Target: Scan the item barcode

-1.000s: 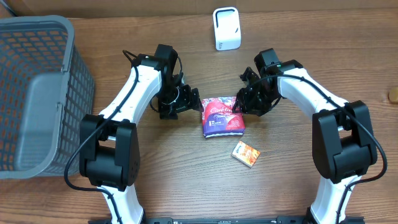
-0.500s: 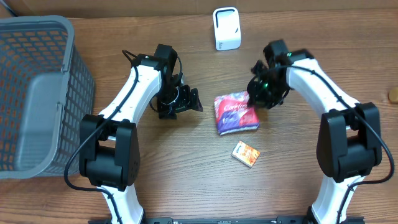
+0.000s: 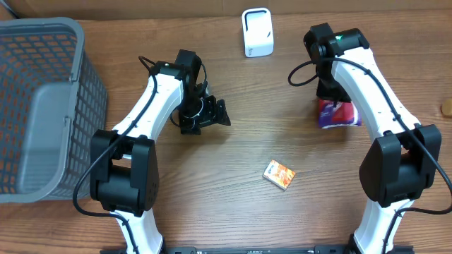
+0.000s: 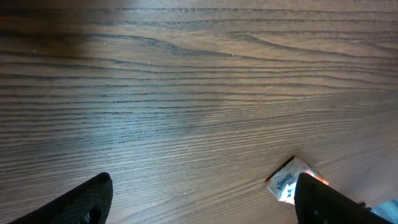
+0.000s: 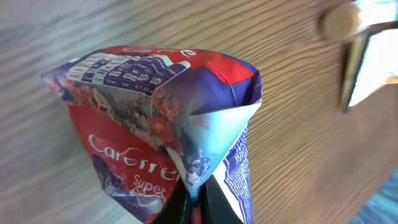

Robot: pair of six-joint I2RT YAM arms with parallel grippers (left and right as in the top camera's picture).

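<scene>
So, right gripper's (image 5: pixel 193 200) pinching the crinkly red-and-purple plastic packet (image 5: pixel 149 124), right of the white boxy scanner (image 3: pixel 256 32). Carry step, I'd say; next needs barcode facing it; left gripper's (image 3: pixel 214 114) wide, empty.

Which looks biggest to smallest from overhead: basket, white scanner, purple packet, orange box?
1. grey basket, by far.
2. white scanner and purple packet look alike; the right arm hides part of the packet.
3. orange box, smallest.
</scene>
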